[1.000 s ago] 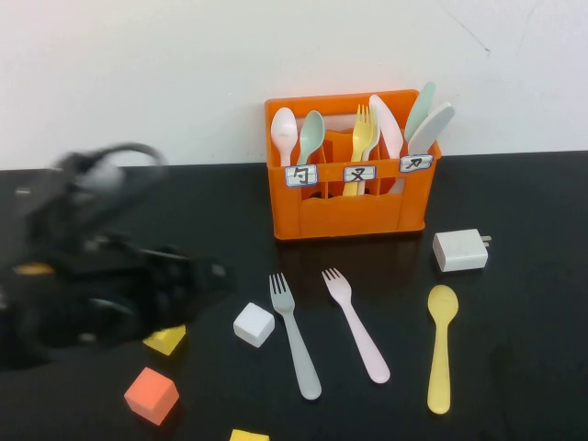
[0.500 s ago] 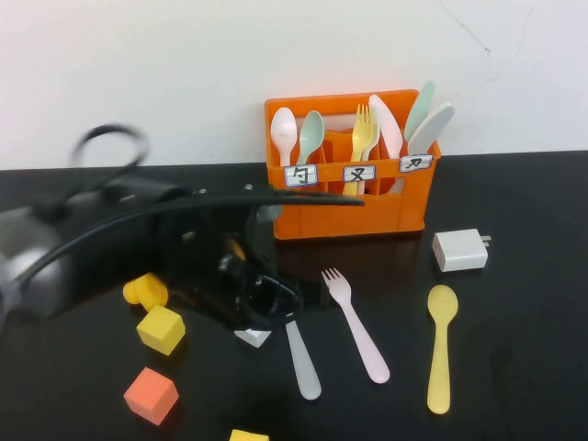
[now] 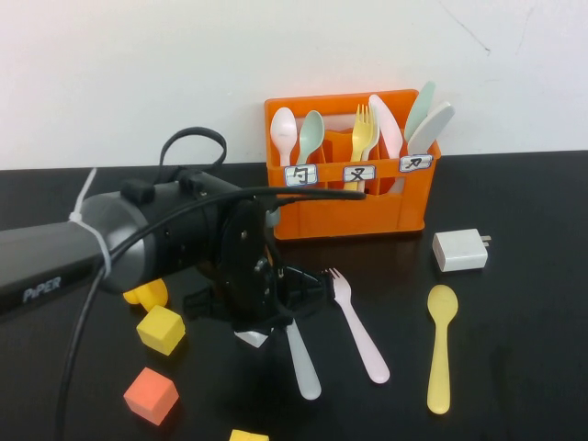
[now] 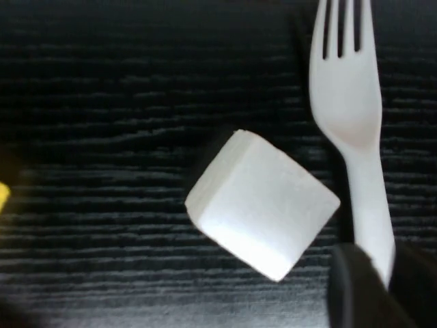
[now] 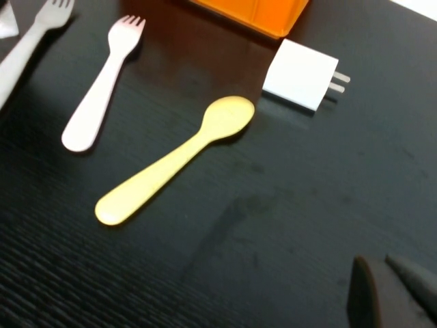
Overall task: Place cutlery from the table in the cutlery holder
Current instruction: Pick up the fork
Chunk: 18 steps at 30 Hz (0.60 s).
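Observation:
On the black table (image 3: 514, 367) lie a grey-green fork (image 3: 303, 363), a pale pink fork (image 3: 356, 326) and a yellow spoon (image 3: 441, 349). Behind them stands the orange cutlery holder (image 3: 349, 207), with several pieces upright in it. My left gripper (image 3: 280, 308) hangs low over the grey-green fork's head end. In the left wrist view the left gripper (image 4: 382, 263) is open a little, with the fork (image 4: 345, 102) handle running below its fingers. My right gripper (image 5: 377, 263) is shut on nothing, above bare table short of the yellow spoon (image 5: 171, 164) and the pink fork (image 5: 102, 89).
A white cube (image 4: 263, 205) lies right beside the grey-green fork, mostly hidden under the left arm in the high view. Yellow cubes (image 3: 161, 329) and an orange cube (image 3: 150, 395) sit at the front left. A white charger block (image 3: 459, 250) lies right of the holder.
My left arm has swung in from the left and come down over the grey-green fork. Its fingers have parted slightly. The cutlery has not moved.

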Tool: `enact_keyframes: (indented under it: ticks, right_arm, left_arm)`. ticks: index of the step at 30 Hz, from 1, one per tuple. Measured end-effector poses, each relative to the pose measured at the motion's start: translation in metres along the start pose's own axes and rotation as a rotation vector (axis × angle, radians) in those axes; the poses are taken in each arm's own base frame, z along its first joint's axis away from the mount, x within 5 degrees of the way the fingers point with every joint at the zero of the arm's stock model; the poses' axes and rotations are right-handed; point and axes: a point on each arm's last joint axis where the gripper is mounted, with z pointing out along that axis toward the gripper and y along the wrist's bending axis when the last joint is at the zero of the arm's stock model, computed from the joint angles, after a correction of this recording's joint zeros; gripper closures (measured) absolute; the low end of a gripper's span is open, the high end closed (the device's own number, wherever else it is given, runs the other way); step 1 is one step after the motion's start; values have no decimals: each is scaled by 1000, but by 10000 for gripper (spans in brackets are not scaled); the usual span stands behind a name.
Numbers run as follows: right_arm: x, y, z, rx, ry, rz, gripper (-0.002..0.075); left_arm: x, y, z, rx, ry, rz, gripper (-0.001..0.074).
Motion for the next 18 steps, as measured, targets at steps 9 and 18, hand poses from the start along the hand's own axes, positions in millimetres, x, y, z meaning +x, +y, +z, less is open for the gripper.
enact_keyframes:
  ticks: [9, 18]
  right_arm:
    - [-1, 2, 0, -21, -13, 39, 729]
    - [-1, 3, 0, -35, -14, 24, 729]
  left_arm:
    - [-6, -7, 15, 21, 4, -9, 339]
    - [0, -19, 32, -10, 70, 19, 323]
